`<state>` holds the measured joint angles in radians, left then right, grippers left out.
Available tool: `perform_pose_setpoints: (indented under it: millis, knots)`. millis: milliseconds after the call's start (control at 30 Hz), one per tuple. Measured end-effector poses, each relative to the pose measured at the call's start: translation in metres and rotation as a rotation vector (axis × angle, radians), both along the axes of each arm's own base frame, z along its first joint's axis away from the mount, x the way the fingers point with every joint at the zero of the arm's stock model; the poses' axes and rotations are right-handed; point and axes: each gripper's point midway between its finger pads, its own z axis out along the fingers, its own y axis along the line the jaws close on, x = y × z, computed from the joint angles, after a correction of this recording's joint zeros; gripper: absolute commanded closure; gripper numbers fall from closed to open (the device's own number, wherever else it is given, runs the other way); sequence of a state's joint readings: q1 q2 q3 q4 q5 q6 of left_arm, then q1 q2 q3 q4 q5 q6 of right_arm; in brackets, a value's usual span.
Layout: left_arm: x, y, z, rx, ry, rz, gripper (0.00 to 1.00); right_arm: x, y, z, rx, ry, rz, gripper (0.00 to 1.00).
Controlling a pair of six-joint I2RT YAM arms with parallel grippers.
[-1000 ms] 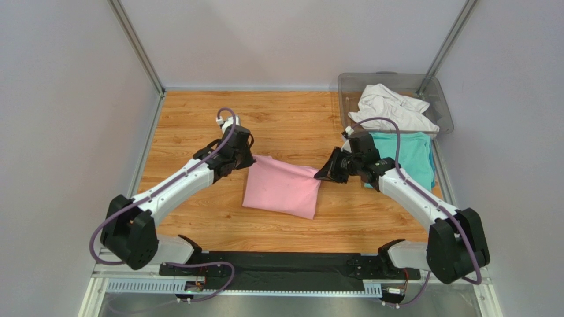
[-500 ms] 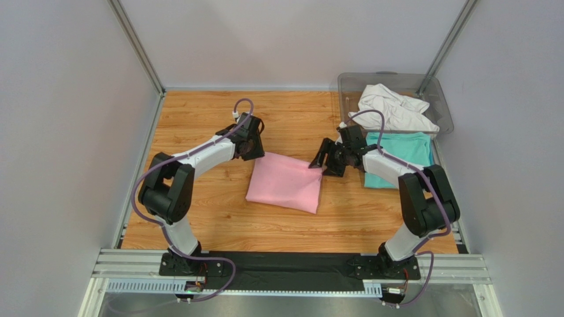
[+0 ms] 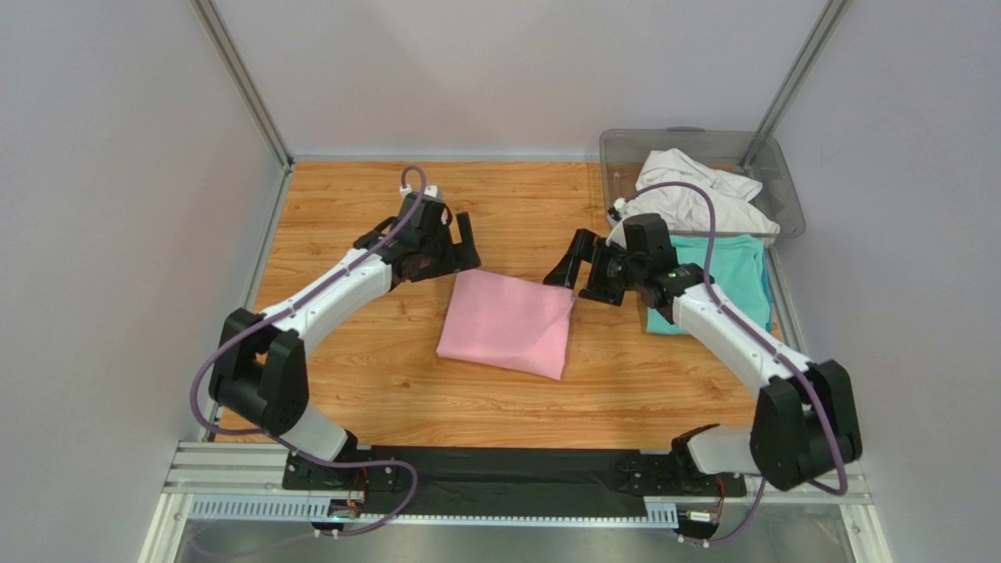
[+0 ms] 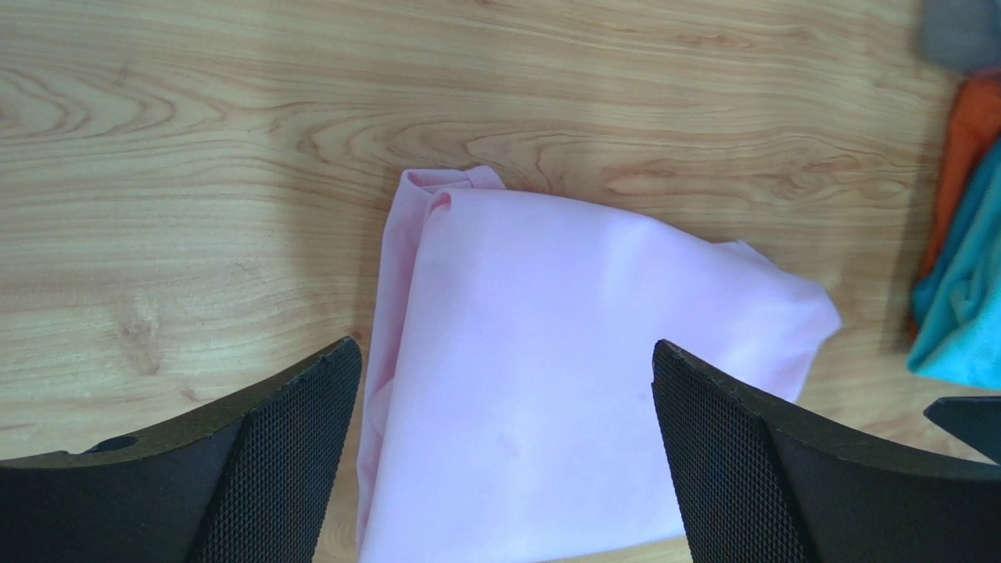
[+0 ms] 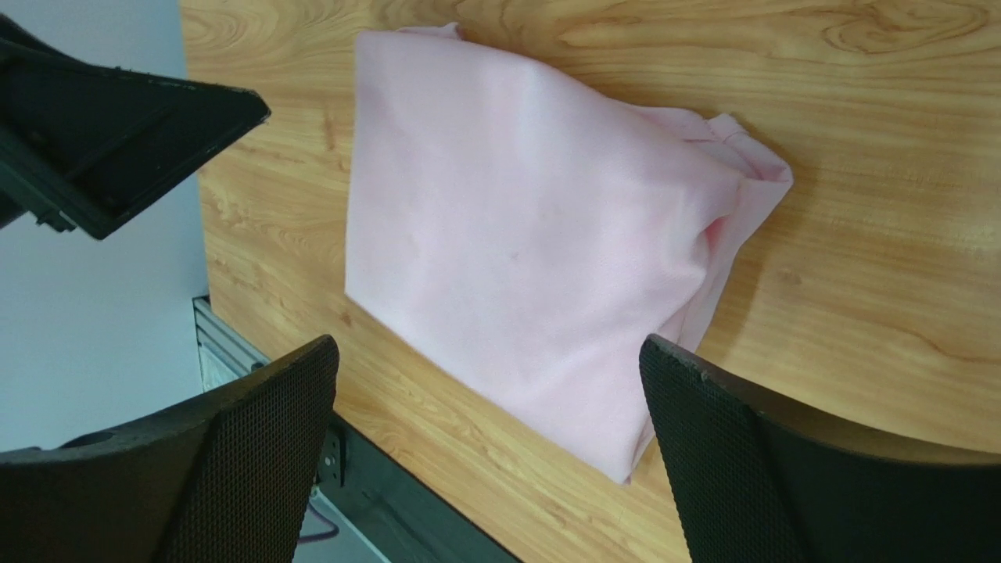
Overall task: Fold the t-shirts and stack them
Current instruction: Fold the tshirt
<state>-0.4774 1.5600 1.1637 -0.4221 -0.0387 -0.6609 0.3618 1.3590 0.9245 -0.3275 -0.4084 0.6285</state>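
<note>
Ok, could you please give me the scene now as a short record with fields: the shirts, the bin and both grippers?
pink t-shirt: folded, lying flat on the wooden table, between the two grippers
teal t-shirt: lying flat at the table's right side
white t-shirt: crumpled heap in the clear bin, spilling over its near edge
left gripper: open, holding nothing, at the pink shirt's far left corner
right gripper: open, holding nothing, at its far right corner
stack: already begun, teal shirt on top
</note>
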Motion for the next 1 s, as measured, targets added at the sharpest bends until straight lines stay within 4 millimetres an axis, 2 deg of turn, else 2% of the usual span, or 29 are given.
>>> perform_pose_setpoints:
  millis: [67, 133, 233, 300, 433, 533, 667, 767, 867, 1000]
  knots:
    - [-0.008, 0.002, 0.014, -0.009, -0.031, -0.009, 0.0, -0.011, 0.0, 0.017, -0.007, -0.045, -0.001, 0.0]
    - [-0.017, 0.0, 0.023, -0.018, -0.052, -0.026, 0.0, -0.023, 0.004, 0.026, -0.012, -0.072, 0.015, 0.0]
    - [-0.036, -0.007, 0.027, -0.033, -0.062, -0.072, 0.0, -0.042, 0.011, 0.028, -0.004, -0.08, 0.056, 0.0]
    - [-0.048, -0.014, 0.02, -0.054, -0.045, -0.109, 0.0, -0.049, 0.015, 0.024, 0.01, -0.066, 0.076, 0.0]
    - [-0.071, -0.021, -0.014, -0.093, 0.034, -0.159, 0.0, -0.058, 0.027, 0.0, 0.026, -0.013, 0.127, 0.0]
    - [-0.082, -0.022, -0.038, -0.106, 0.087, -0.177, 0.0, -0.054, 0.042, -0.024, 0.038, 0.044, 0.182, 0.0]
    - [-0.088, -0.025, -0.061, -0.118, 0.126, -0.195, 0.0, -0.051, 0.047, -0.057, 0.012, 0.116, 0.203, 0.0]
    - [-0.089, -0.027, -0.078, -0.113, 0.154, -0.199, 0.0, -0.05, 0.046, -0.075, -0.016, 0.148, 0.199, 0.0]
    - [-0.092, -0.026, -0.092, -0.111, 0.173, -0.195, 0.0, -0.048, 0.044, -0.085, -0.041, 0.151, 0.196, 0.0]
    - [-0.089, -0.029, -0.092, -0.144, 0.145, -0.187, 0.0, -0.044, 0.039, -0.102, -0.085, 0.155, 0.188, 0.0]
